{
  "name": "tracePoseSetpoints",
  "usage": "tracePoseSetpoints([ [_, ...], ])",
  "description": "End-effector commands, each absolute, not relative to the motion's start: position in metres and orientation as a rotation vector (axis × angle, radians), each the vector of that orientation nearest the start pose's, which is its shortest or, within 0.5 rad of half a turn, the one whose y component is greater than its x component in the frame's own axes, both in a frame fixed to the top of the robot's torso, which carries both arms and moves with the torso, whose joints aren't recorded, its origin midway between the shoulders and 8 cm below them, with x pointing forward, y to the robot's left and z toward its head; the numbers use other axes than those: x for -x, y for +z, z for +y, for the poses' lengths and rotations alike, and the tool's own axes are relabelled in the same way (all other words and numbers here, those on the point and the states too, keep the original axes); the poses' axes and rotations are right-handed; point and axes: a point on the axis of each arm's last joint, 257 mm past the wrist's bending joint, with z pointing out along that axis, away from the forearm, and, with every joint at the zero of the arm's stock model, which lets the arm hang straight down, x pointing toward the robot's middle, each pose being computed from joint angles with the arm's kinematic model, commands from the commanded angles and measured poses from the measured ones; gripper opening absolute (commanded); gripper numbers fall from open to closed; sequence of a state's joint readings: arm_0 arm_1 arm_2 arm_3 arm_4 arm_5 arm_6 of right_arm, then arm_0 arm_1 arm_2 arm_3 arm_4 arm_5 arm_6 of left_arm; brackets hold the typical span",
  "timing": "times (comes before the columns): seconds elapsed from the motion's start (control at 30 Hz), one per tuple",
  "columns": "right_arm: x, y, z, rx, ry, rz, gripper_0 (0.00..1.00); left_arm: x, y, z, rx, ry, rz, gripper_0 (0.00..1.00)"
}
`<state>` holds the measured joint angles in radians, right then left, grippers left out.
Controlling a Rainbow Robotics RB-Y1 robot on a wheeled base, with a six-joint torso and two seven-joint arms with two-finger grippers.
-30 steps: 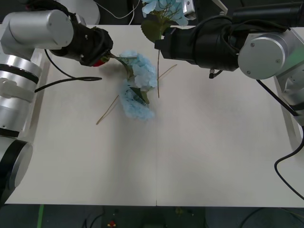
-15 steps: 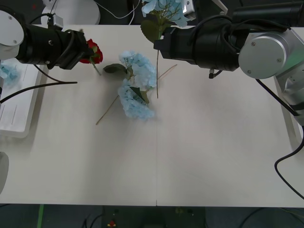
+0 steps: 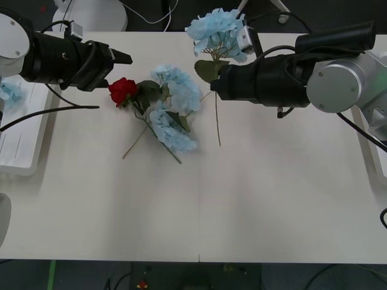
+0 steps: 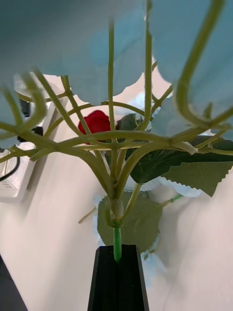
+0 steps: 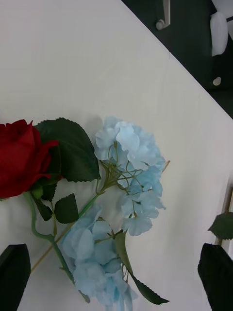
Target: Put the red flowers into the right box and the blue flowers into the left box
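White table (image 3: 254, 199) holds one rose (image 3: 123, 90) beside blue flowers (image 3: 172, 124). Left claw (image 3: 121, 57) hangs wide open and empty near the rose. Right claw (image 3: 214, 81) pinches a blue bunch (image 3: 217, 33) by its stem. Flowers look light and floppy; grab stems.

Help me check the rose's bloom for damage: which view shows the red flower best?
The left wrist view: the red flower is close, with petals and leaves sharp, though cut at the edge. The front view shows it whole but small. The right wrist view glimpses it behind green stems.
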<state>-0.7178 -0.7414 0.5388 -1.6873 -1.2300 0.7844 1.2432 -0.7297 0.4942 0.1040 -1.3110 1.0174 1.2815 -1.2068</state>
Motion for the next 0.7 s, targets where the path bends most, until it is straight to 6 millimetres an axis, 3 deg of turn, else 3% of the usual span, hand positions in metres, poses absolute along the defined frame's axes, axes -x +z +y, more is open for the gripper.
tracePoseSetpoints([
  [0.03,-0.536,-0.128,-0.055,0.418,0.816,2.131,0.0,-0.584,-0.115,0.208,0.004,-0.804,2.343,1.0],
  [0.17,-0.534,-0.145,-0.062,0.422,0.789,2.153,0.0,-0.558,-0.125,0.203,-0.212,-0.839,2.357,1.0],
  [0.37,-0.534,-0.128,-0.043,0.43,0.839,2.086,0.0,-0.529,-0.155,0.168,-0.517,-0.957,2.183,1.0],
  [0.53,-0.53,-0.118,-0.026,0.455,0.868,2.05,0.0,-0.506,-0.174,0.144,-0.625,-1.044,2.018,1.0],
  [0.7,-0.529,-0.111,-0.015,0.471,0.878,2.028,0.0,-0.486,-0.178,0.125,-0.68,-1.098,1.886,1.0],
])
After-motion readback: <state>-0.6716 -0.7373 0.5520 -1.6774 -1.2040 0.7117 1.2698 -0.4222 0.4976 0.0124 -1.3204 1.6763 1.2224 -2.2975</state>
